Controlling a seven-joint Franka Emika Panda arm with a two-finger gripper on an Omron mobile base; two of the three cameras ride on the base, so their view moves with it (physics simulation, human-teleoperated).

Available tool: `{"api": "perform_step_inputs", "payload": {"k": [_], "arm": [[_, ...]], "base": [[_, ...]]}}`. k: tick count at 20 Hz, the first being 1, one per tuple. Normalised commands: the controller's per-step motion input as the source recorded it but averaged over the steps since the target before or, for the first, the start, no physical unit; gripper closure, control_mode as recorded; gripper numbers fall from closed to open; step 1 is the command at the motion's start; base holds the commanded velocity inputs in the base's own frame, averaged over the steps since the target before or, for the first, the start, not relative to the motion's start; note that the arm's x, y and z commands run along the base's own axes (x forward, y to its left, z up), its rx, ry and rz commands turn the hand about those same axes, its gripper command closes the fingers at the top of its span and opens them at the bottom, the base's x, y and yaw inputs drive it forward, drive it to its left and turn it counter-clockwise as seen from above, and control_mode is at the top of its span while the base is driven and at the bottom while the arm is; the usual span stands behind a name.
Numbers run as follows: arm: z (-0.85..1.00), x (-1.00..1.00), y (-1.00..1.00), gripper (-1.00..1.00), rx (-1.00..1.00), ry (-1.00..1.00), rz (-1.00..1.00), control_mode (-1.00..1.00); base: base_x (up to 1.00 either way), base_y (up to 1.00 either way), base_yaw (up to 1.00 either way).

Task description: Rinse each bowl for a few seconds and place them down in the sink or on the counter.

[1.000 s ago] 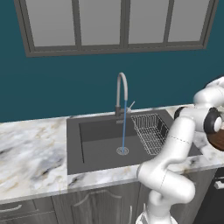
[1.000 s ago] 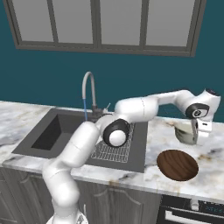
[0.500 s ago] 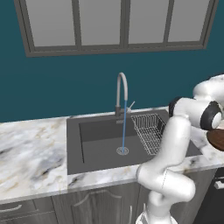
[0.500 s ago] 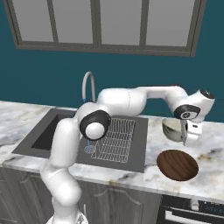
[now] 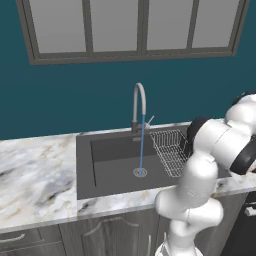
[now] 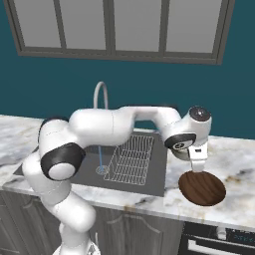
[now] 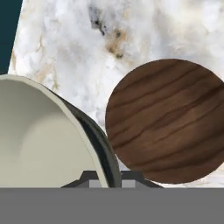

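My pincer (image 6: pixel 197 167) is clamped on the rim of the pale cream-green glossy bowl (image 7: pixel 41 135), jaws astride its wall, as hand view shows. Bowl is held off the white-grey veined marble counter (image 6: pixel 234 169), just right of the wide dark grey rectangular sink (image 5: pixel 112 165), not over the basin.

Dark reddish-brown round wood-grain bowl (image 6: pixel 201 188) sits on counter right of sink, just below and beside the held bowl; apart from it as far as I can tell.

Curved chrome faucet (image 5: pixel 139 102) is running: thin blue stream (image 5: pixel 141 145) drops to the round steel drain (image 5: pixel 140 172). Wire dish rack (image 5: pixel 172 150) is at the right end of the sink.

Progress, my judgement: early.
- water on
- cream bowl gripped, lifted
- not under the stream, so rinse no. 1 not done

Left to do: carry cream bowl left across rack to stream, hold a few sec, set down in sink or on counter. Then the same for the brown bowl, which looks untouched.
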Motion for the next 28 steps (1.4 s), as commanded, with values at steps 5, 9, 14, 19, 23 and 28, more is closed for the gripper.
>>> {"api": "perform_step_inputs", "payload": {"k": [5,9,14,19,23,28], "arm": [[0.36,-0.16,0.46,1.0,-0.12,0.17,-0.07,-1.0],[0.2,-0.09,0.48,1.0,-0.02,0.11,-0.06,-1.0],[0.02,-0.2,0.38,1.0,0.06,0.01,-0.09,-1.0],[0.0,-0.11,0.5,1.0,0.01,-0.04,-0.06,-1.0],[0.02,0.0,0.55,1.0,0.0,-0.05,-0.05,-1.0],[0.03,0.0,0.51,1.0,-0.02,-0.03,-0.03,-1.0]], "base": [[0.0,0.0,0.0],[0.0,0.0,0.0],[0.0,0.0,0.0],[0.0,0.0,0.0],[0.0,0.0,0.0],[0.0,0.0,0.0]]}}
